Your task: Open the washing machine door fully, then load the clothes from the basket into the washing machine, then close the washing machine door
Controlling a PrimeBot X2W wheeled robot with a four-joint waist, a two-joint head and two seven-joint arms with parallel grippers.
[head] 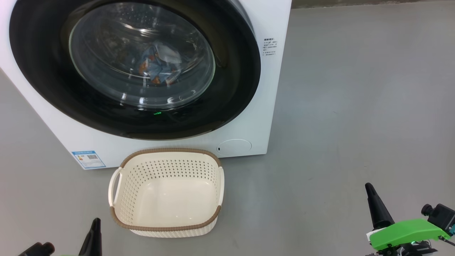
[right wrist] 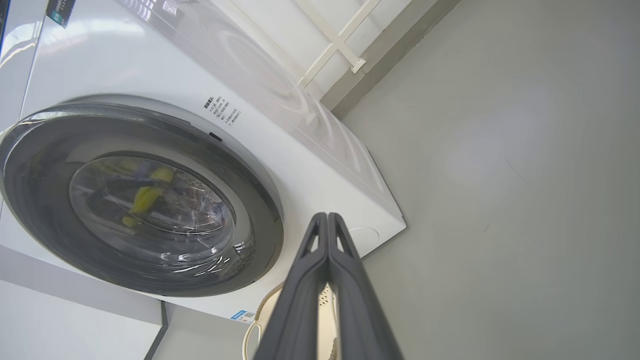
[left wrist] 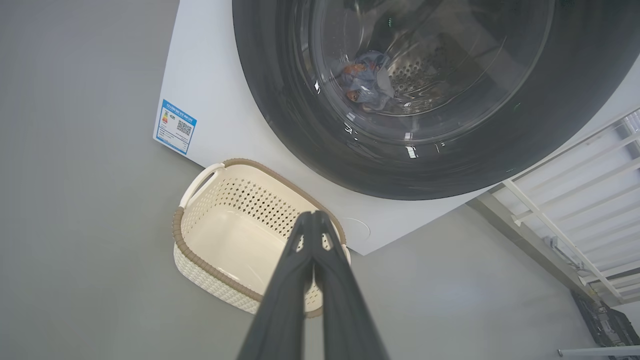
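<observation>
Looks like the end of the job. Door (head: 234,71) shut flat on the washer (head: 270,117), clothes (head: 158,67) inside, seen through the glass as a blue and orange heap low in the drum. Basket (head: 167,151) empty, on the floor (head: 337,106) just in front of the washer, below the door. Nothing left to load, so likely no more to do than hold back and keep off the door; maybe a soft push if not latched, though cannot tell that from here. Left gripper (head: 95,224) low at the bottom left, near the basket's corner but apart from it, pointing up toward the washer. Jaws pressed tight together, holding nothing. Right gripper (head: 370,190) low at the bottom right, well apart from basket and washer, over bare floor, also pointing up. Jaws there pressed tight together too, with nothing between.
</observation>
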